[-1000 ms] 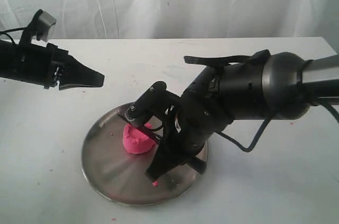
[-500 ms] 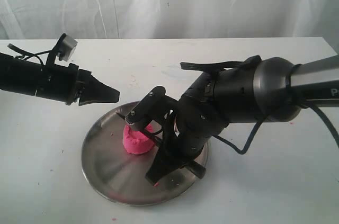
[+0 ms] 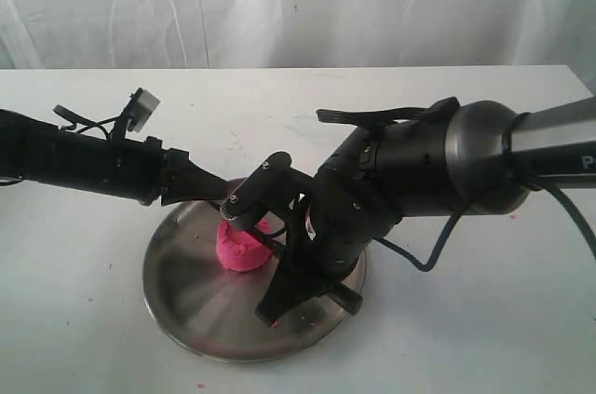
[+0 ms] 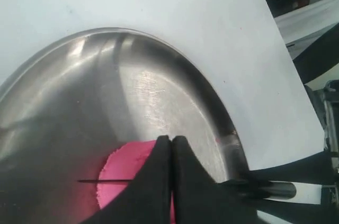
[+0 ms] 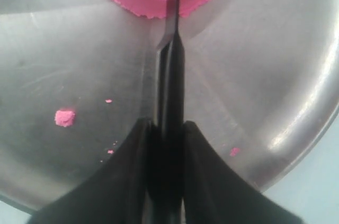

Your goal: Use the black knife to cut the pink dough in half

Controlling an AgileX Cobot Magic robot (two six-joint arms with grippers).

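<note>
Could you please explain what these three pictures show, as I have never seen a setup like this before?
Gladly. The machine is a robot with two black arms, each ending in a two-fingered claw. The wide picture comes from a camera standing off the arms; the other two come from small cameras on each arm's wrist, looking along its claw. On the white table lies a round steel plate with a lump of pink dough and a few pink crumbs. The right claw is shut on a black knife, whose blade lies across the top of the dough; how deep it sits I cannot tell. The left claw is shut, holds nothing and hovers close to the dough.
</note>
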